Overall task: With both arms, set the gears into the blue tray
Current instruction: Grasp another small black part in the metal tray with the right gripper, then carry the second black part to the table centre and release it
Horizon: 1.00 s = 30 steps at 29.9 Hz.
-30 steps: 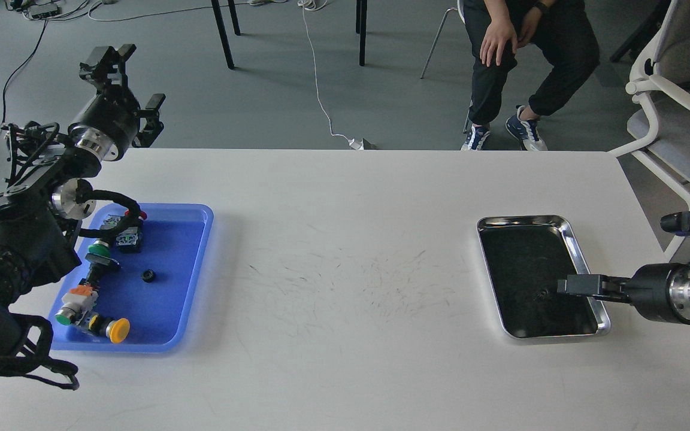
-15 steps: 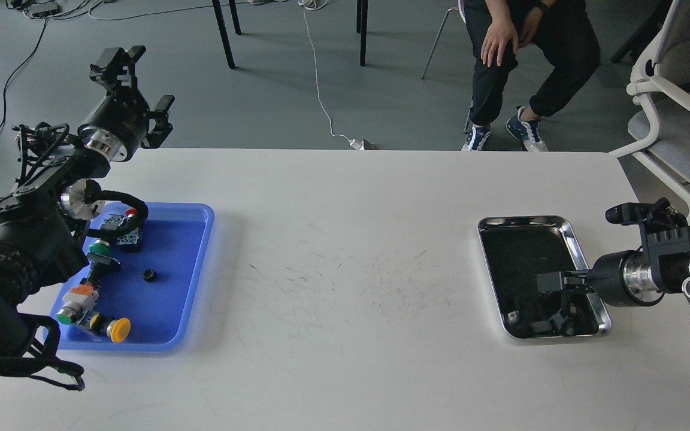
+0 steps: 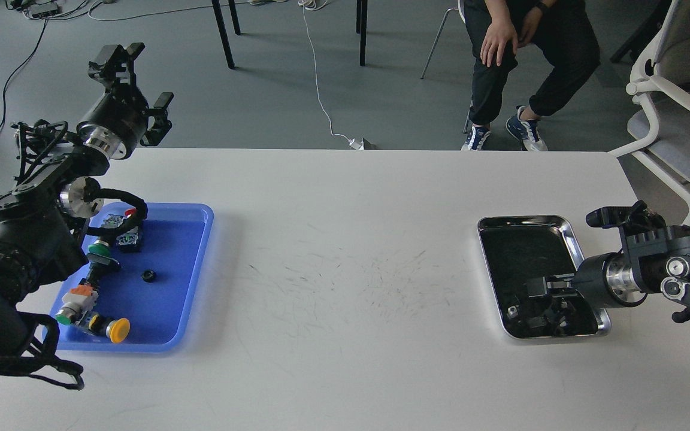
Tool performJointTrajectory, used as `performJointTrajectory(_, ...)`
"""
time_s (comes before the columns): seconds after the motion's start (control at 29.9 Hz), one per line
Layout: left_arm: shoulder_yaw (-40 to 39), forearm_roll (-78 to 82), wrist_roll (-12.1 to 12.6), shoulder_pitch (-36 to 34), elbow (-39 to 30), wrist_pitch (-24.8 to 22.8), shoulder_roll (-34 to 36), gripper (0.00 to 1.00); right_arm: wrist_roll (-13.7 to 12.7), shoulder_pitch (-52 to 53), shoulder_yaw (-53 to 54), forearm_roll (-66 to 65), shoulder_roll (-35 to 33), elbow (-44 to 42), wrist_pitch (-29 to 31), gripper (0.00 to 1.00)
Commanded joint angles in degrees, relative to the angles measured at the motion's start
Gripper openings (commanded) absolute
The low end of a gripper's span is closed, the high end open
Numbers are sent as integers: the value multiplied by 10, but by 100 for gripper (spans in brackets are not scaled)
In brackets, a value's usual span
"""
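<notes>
One gear, a small black toothed ring, lies in the middle of the blue tray at the table's left. My left gripper hangs open and empty above the table's far-left corner, well behind the blue tray. Low over the near part of the silver metal tray at the right, my right gripper points left. It looks dark against the tray's black reflections, so its fingers cannot be told apart. Whether a gear lies beneath it cannot be made out.
Push-button switches with red, green and yellow caps line the blue tray's left side. A seated person and a white chair are beyond the far edge. A bare white tabletop spans between the trays.
My right arm has moved left and down, bringing its gripper from the silver tray's right rim to low over the tray's near part. The left gripper only shifted slightly.
</notes>
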Motion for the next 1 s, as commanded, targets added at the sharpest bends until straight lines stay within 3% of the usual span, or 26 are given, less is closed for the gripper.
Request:
performJointTrajectory(0.0,-1,0,0,-1,0,0,-1,98,0,7,-5,0,0,0,4,38)
performJointTrajectory(0.07,-1,0,0,-1,0,0,-2,98,0,10,-16,1,1,0,4,34)
performJointTrajectory(0.2,-1,0,0,-1,0,0,-1,98,1,19,-32,1,2,0,4,5)
performJointTrajectory(0.23,0,0,0,-1,1,0,-1,98,1,22,-32,1,2,0,4,2)
performJointTrajectory(0.57,0,0,0,-1,0,0,2,98,2,80,-34,8,-8,23,11,2)
performJointTrajectory(0.77,0,0,0,-1,0,0,1,98,2,156,-32,131,-26,91,7,2)
performJointTrajectory(0.97,-1,0,0,-2,1,0,0,98,22,187,-32,244,52,110,-19,2)
